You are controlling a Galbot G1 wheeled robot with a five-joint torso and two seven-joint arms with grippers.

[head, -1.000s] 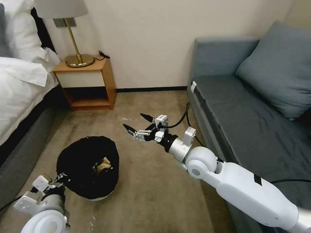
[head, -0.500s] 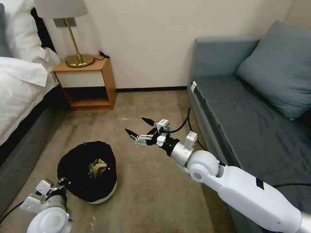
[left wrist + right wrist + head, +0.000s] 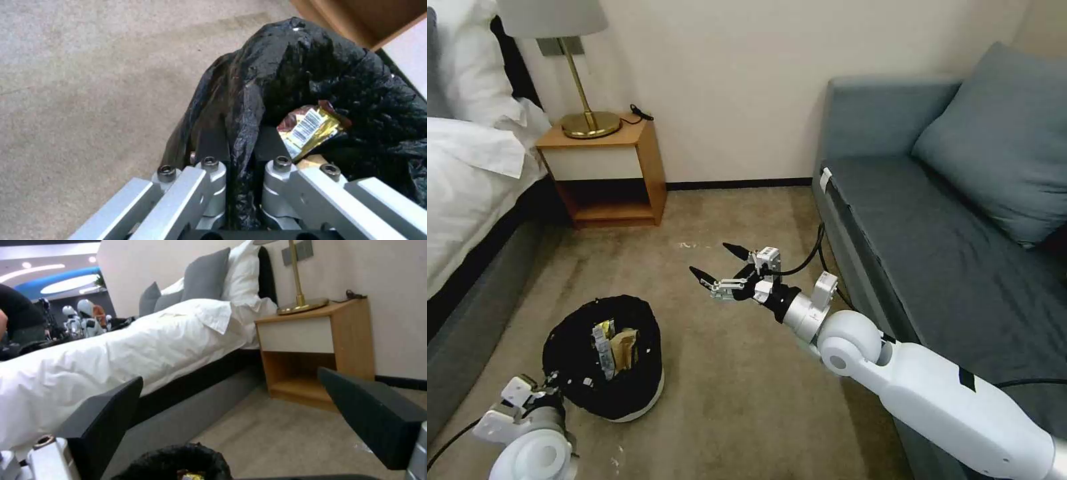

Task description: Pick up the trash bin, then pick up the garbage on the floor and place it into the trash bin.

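left gripper [image 3: 240,186] clamped on trash bin [image 3: 570,333] rim, 7 o'clock, nearest | bin on carpet, snack wrapper [image 3: 311,128] inside | right gripper [image 3: 717,270] spread, empty, at bin's 1 o'clock

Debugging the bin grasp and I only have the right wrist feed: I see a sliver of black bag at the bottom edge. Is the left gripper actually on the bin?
Observer: Yes. In the left wrist view the left gripper is shut on the rim of the trash bin, with the black liner pinched between its fingers.
Operator: Anything inside the bin?
Observer: A shiny gold wrapper with a barcode lies near the rim, and the head view shows crumpled brown paper beside it.
Operator: Where's my right gripper relative to the bin?
Observer: The right gripper is open and empty, above the carpet, between the bin and the sofa.
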